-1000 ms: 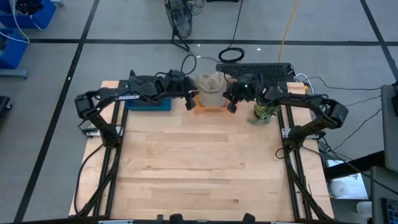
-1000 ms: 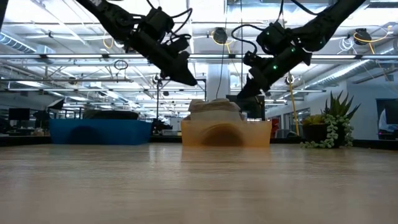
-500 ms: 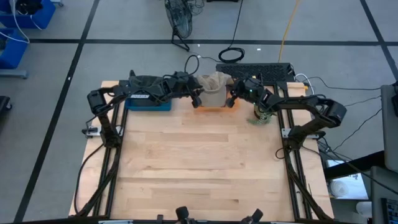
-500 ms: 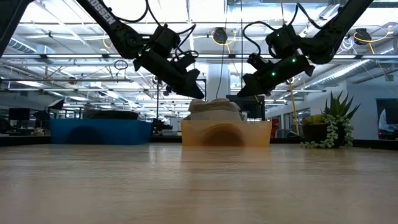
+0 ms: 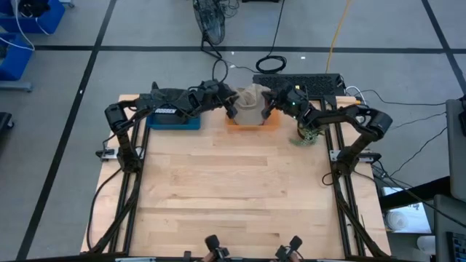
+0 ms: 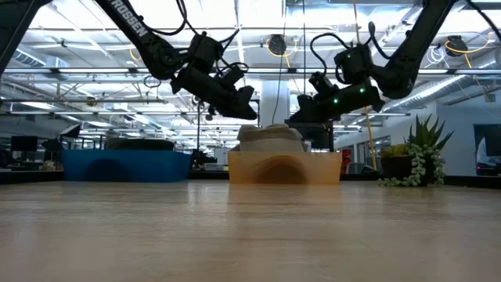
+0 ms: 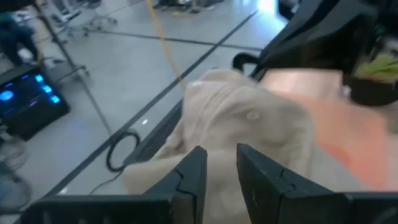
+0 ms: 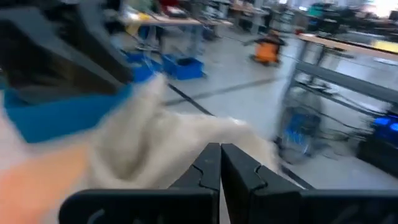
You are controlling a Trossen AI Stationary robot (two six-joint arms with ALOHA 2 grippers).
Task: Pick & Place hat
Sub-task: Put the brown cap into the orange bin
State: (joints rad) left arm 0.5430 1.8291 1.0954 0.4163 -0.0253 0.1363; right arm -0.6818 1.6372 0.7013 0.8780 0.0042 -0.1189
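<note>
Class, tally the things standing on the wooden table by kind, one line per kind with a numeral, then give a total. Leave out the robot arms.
Bins: 2, a blue bin and an orange bin
Hats: 2, a beige hat sitting in the orange bin and a dark hat in the blue bin
Potted plants: 1, a potted plant
Total: 5

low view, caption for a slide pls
Both hands, left and right, hover above the beige hat in the orange bin.

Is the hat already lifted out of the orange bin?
No: in the low view the hat sits in the orange bin, with the left pincer and right pincer above it.
</note>
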